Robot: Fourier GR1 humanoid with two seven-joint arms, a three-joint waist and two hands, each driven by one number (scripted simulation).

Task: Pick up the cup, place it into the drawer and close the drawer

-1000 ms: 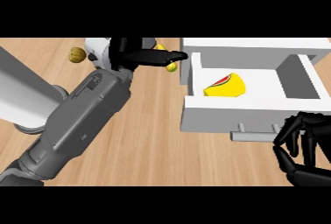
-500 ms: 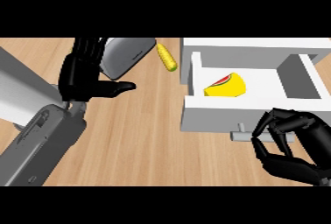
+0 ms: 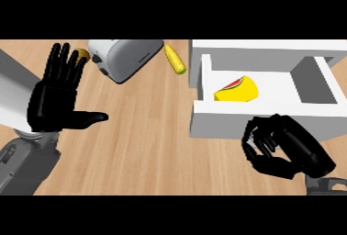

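Fingers (image 3: 62,62) straight and spread, thumb out to the side, the left hand (image 3: 54,98) stands open and palm-forward at the left of the frame, holding nothing, its grey forearm (image 3: 24,165) rising from the lower left corner. Fingers (image 3: 261,148) loosely curled, with a gap between them and the thumb, the right hand (image 3: 290,146) sits at the lower right, partly open, with nothing showing inside it; its knuckles overlap the lower edge of the white drawer (image 3: 217,121) front, though contact cannot be told.

The drawer stands pulled open at the upper right of the frame. Inside, toward its left wall, lies a yellow piece (image 3: 238,89) with a red and green patch on one side; whether this is the cup cannot be told, and it is well apart from both hands.

At the upper middle, a grey and white toaster (image 3: 129,57) lies on the wooden counter (image 3: 149,137), just right of the left hand's fingertips. A yellow cob (image 3: 175,59) lies between toaster and drawer, near the drawer's left wall. A small brown thing (image 3: 83,53) peeks out behind the left fingertips, beside the toaster
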